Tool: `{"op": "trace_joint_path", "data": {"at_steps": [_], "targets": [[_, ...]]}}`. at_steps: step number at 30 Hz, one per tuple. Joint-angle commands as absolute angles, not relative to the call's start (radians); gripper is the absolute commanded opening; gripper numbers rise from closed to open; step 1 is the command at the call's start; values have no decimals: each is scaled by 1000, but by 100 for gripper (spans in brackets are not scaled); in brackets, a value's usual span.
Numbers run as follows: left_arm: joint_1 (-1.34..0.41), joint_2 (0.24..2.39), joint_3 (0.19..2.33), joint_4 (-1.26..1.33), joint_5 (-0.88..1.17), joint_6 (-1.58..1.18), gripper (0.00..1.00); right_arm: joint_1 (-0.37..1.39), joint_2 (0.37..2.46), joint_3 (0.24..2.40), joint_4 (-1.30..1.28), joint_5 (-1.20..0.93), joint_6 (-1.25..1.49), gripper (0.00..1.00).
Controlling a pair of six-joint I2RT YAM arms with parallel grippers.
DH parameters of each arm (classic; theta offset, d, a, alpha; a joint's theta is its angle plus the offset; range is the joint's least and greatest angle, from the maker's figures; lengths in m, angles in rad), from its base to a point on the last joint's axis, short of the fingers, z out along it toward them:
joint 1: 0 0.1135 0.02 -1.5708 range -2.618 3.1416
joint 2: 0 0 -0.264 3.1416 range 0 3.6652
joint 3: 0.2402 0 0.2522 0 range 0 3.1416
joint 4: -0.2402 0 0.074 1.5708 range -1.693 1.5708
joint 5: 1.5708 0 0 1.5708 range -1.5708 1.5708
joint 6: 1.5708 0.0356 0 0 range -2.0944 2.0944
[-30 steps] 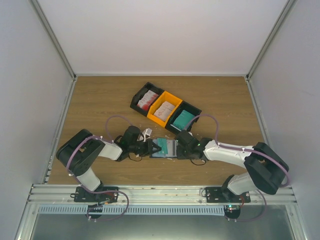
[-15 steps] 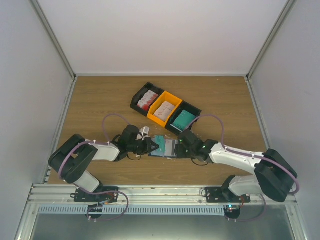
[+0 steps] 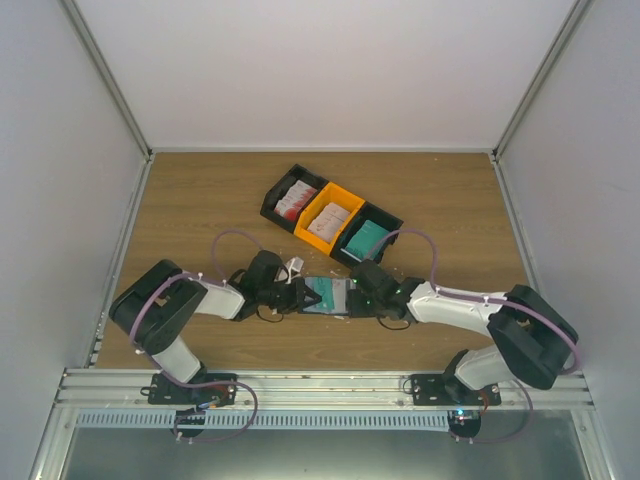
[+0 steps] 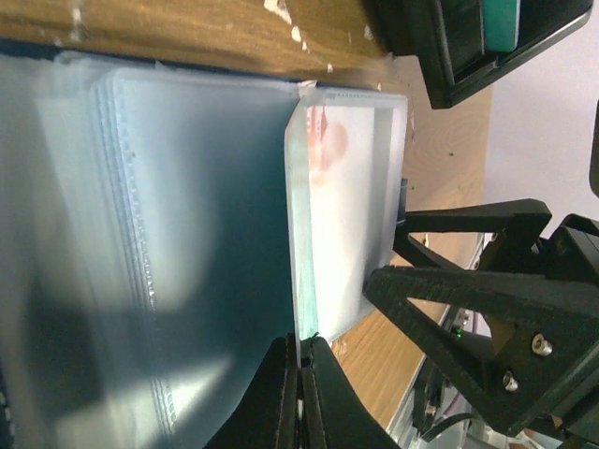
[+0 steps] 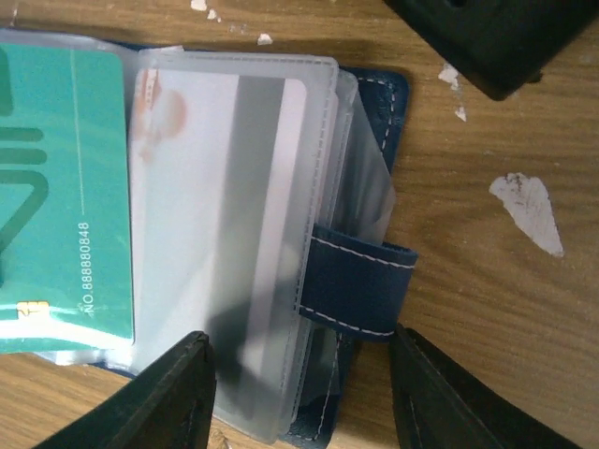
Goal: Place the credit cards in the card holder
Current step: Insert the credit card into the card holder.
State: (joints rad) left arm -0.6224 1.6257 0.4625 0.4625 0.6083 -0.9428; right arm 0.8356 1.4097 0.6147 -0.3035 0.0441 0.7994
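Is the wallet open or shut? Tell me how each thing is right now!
card holder: open, flat on the table
teal card: held over the holder
white card: inside a see-through pocket
clear sleeve: part of the holder
left gripper: jaws shut on the teal card
right gripper: jaws open, holding nothing
orange bin: has cards in it
left black bin: has cards in it
right black bin: has teal cards in it

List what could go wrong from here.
1. The left gripper pinches only the thin edge of a clear sleeve; it may slip out and the page flop shut.
2. The open right gripper straddles the strap of the card holder; closing could snag it and drag the holder.
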Motion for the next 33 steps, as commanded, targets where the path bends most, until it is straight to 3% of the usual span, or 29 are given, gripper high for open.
{"op": "trace_joint_path", "data": {"at_steps": [1, 9, 33], "targets": [[-630, 1668, 477, 523, 660, -956, 0, 831, 1447, 609, -334, 60, 809, 50], [-629, 1725, 500, 543, 692, -960, 0, 831, 1451, 604, -333, 56, 815, 39], [-631, 1842, 579, 463, 690, -917, 3, 831, 1466, 602, -328, 47, 831, 29]]}}
